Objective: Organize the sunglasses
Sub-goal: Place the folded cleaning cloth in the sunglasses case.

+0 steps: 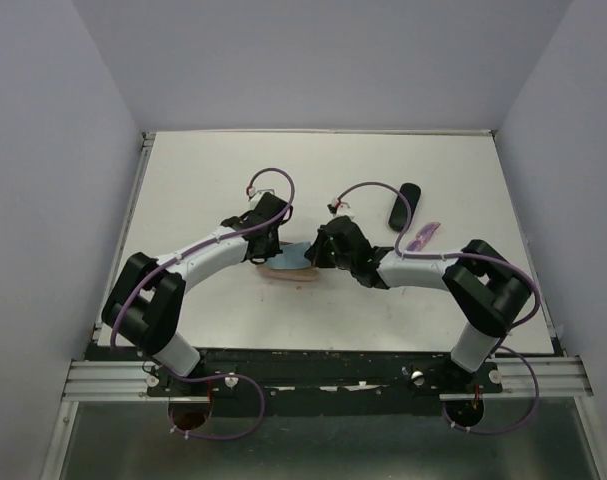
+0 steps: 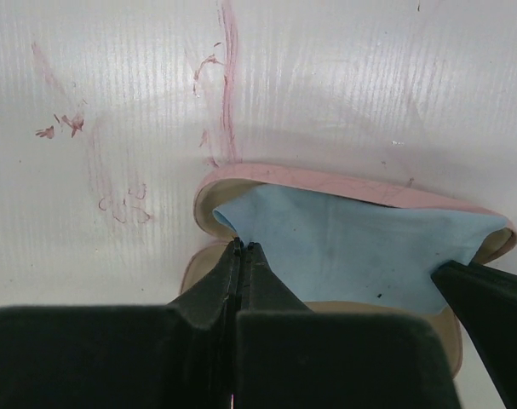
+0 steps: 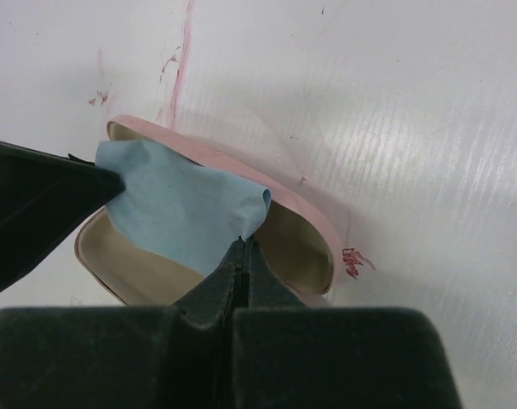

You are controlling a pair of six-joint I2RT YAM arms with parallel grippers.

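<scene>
A light blue cloth [image 1: 296, 254] is stretched between my two grippers over an open pink case [image 1: 293, 273] with a beige lining. My left gripper [image 2: 244, 247] is shut on the cloth's [image 2: 352, 247] left corner. My right gripper [image 3: 243, 241] is shut on the right corner of the cloth [image 3: 173, 204]. The case's pink rim shows in the left wrist view [image 2: 326, 181] and in the right wrist view [image 3: 302, 203]. The pale pink-purple sunglasses [image 1: 423, 236] lie on the table to the right, near my right arm. The orange sunglasses are out of view.
A black case [image 1: 404, 205] lies closed behind the pink-purple sunglasses. Red pen marks [image 2: 228, 77] stain the white table [image 1: 213, 180] beside the pink case. Grey walls stand on three sides of the table.
</scene>
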